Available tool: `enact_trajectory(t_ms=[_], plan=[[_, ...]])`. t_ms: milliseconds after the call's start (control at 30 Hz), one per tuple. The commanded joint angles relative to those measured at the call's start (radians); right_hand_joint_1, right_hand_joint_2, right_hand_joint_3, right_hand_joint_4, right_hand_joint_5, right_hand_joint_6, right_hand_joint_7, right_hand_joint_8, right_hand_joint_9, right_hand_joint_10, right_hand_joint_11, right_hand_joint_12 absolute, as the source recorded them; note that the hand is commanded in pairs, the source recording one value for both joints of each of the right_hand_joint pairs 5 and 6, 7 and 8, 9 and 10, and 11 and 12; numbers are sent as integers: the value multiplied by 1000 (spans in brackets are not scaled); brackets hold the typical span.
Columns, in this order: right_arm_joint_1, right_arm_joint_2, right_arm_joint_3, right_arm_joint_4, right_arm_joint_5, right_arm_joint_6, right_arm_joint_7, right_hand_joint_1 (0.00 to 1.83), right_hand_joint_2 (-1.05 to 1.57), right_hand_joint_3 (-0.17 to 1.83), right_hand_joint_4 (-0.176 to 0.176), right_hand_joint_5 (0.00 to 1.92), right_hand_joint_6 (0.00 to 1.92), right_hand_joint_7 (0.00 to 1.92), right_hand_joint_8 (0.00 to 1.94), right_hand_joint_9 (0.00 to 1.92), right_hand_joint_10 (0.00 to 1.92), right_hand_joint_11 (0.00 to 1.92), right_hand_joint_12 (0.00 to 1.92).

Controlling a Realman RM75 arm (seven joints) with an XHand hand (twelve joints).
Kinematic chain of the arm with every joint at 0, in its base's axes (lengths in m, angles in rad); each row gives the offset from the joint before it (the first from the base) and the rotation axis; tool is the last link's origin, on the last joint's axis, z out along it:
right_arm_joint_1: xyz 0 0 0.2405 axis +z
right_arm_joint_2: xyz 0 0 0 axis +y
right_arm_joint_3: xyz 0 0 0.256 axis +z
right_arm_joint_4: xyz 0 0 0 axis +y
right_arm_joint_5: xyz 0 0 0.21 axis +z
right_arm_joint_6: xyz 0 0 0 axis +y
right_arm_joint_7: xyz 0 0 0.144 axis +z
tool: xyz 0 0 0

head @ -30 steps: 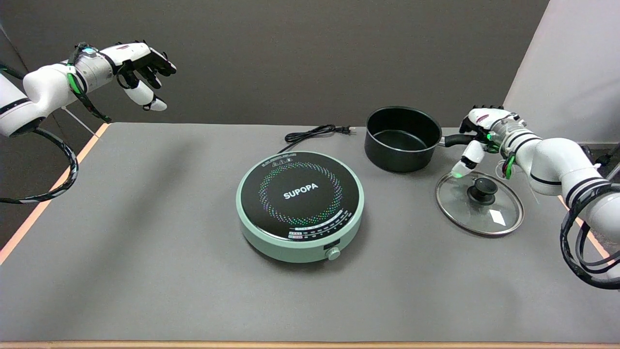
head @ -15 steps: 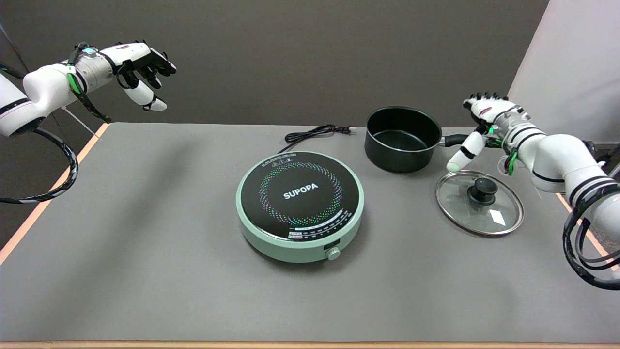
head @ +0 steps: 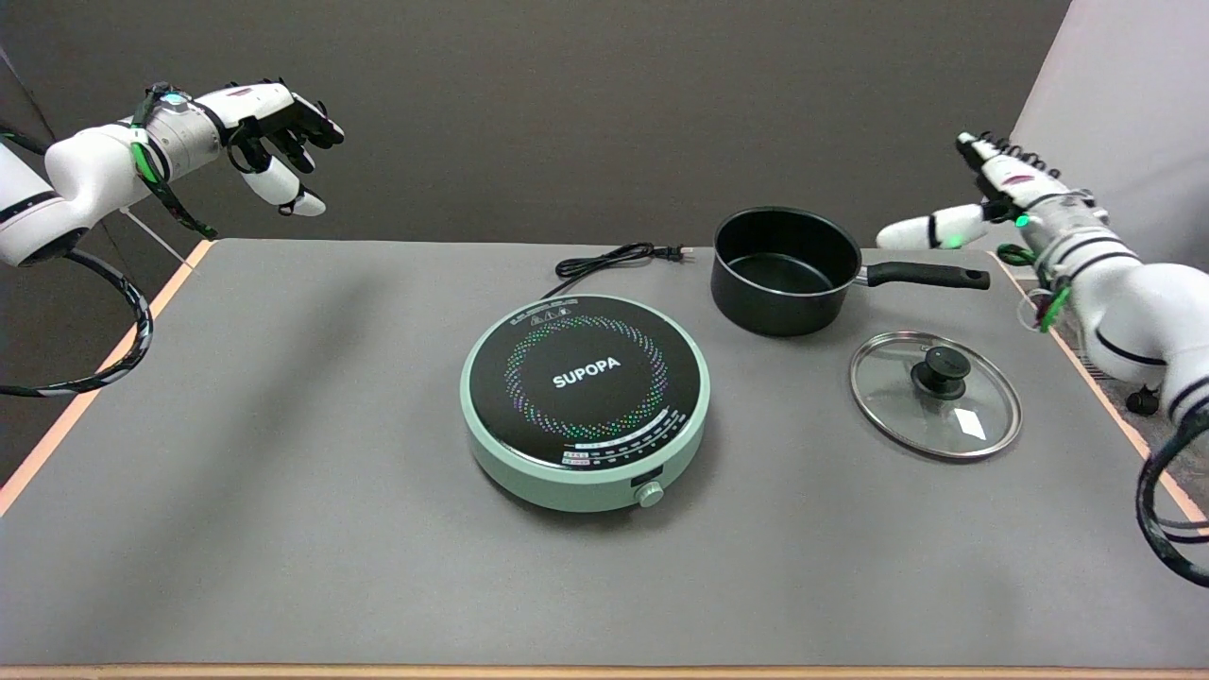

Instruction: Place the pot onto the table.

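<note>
The pot stands on the grey worktop, right of its centre, handle pointing right. The right hand hangs in the air above the handle's end, fingers spread, holding nothing, clear of the pot. A glass lid lies flat just in front of the pot. The green induction cooker sits to the pot's left, its cord coiled behind. The right arm runs off the picture's edge.

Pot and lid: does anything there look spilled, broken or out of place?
Nothing stands out. The pot sits upright on the table, empty, its glass lid lying flat beside it; the right hand hovers open above the handle.
</note>
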Motion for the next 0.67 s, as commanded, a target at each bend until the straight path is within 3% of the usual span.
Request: enact_trajectory(t_ms=[33,133,233,267,333,467,567,667], plan=[[-373,-6,442,47,424,-373,826,597,-41,208,80,27,27,27,27,27,27,27,27],[-350,-17,436,-36,438,-587,896,517,290,157,71,88,88,88,88,88,88,88,88],[-328,-54,430,-62,438,-699,1006,387,748,78,33,75,75,75,75,75,75,75,75],[-326,-67,434,-64,438,-716,1018,378,830,84,37,81,81,81,81,81,81,81,81],[-330,-83,446,-64,438,-745,1023,360,986,99,-27,103,103,103,103,103,103,103,103],[-346,-98,445,-65,438,-805,1024,381,1052,139,-43,121,121,121,121,121,121,121,121],[-354,-115,456,-67,438,-892,1042,346,1083,151,-83,130,130,130,130,130,130,130,130],[-354,-132,479,-68,440,-982,1046,331,1135,151,-93,136,136,136,136,136,136,136,136]])
